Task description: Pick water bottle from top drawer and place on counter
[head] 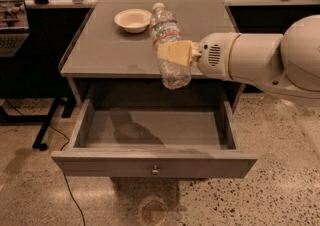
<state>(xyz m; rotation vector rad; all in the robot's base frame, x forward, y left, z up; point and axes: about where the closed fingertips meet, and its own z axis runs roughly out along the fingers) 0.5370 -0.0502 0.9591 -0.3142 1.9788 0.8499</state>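
Observation:
My gripper point(172, 52) is shut on the water bottle point(167, 32), a clear crinkled bottle with a white cap and a red-and-white label band. The bottle hangs tilted, cap toward the back, over the front edge of the counter point(115, 45). The white arm point(250, 57) reaches in from the right. Below, the top drawer point(155, 162) is pulled open, with a small metal knob at the centre of its front panel, and its inside shows nothing but shadow.
A small white bowl point(132, 20) sits on the counter's back left, just left of the bottle's cap. Dark shelving and a black stand with cables stand at the left. The floor is speckled stone.

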